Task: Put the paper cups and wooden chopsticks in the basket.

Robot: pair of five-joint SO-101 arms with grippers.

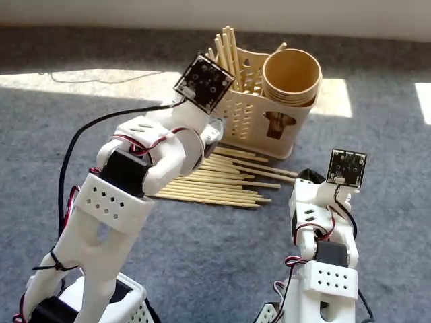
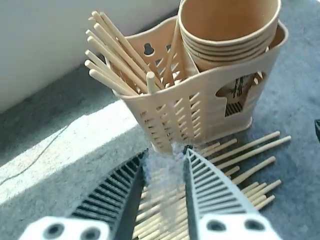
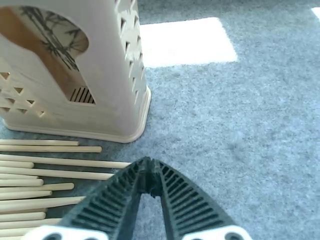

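- Toward the far edge of the carpet (image 1: 202,262) stands the basket (image 1: 252,124), with stacked paper cups (image 1: 291,74) in one side and a bundle of wooden chopsticks (image 1: 227,50) upright in the other.
- Just in front of the basket, loose chopsticks (image 1: 222,185) lie in a pile on the carpet.
- Over that pile hangs the left claw (image 2: 165,152), jaws parted; a blurred pale streak sits between them, and I cannot tell what it is.
- Near the pile's ends and the basket's corner, the right claw (image 3: 150,176) is low, tips pressed together, gripping nothing.
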